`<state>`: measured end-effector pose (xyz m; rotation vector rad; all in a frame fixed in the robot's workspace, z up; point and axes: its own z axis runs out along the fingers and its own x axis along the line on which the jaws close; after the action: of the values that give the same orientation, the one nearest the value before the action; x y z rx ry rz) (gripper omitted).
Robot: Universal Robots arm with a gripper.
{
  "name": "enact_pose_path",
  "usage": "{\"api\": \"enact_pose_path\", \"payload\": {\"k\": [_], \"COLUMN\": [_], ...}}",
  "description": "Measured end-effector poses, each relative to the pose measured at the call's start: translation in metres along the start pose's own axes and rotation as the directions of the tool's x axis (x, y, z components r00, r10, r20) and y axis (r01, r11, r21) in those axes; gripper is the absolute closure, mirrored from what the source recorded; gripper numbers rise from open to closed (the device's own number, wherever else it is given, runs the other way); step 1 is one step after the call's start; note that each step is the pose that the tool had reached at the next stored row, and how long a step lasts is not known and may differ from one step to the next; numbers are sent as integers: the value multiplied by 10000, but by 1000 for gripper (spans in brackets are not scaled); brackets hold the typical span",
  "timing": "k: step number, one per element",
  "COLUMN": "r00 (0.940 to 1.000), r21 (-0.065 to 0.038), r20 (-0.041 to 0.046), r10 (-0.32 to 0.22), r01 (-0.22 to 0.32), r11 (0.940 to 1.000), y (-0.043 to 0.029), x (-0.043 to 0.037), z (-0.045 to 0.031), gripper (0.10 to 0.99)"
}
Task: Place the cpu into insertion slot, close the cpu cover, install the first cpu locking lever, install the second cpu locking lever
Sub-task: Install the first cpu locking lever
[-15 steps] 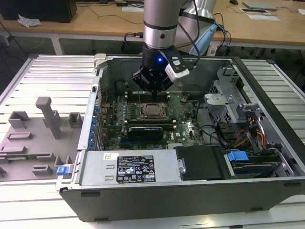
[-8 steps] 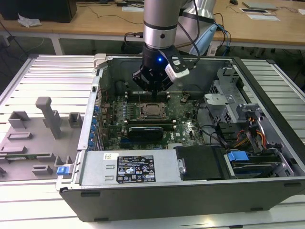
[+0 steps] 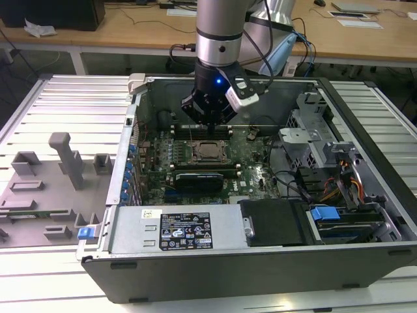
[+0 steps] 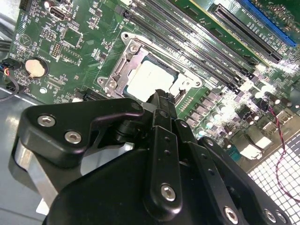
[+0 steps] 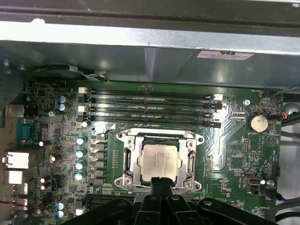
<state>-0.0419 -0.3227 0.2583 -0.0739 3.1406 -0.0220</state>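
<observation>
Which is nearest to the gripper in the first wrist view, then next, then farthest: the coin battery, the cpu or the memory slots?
1. cpu, in its socket, right at the gripper.
2. memory slots, beyond the socket, toward the case wall.
3. coin battery, off to one side, near the board's edge.

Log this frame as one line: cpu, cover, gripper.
cpu: seated, top exposed | cpu cover: down, framing cpu | gripper: shut, tips at cpu cover edge
</observation>
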Motion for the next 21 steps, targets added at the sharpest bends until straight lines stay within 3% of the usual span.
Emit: {"api": "enact_pose_path", "payload": {"k": [21], "r00": [10000], "r21": [0], "r20": [0], "r10": [0], "r01": [0], "r11": [10000], "y": [15], "x": [155], "z": [-3], "gripper": [980]}}
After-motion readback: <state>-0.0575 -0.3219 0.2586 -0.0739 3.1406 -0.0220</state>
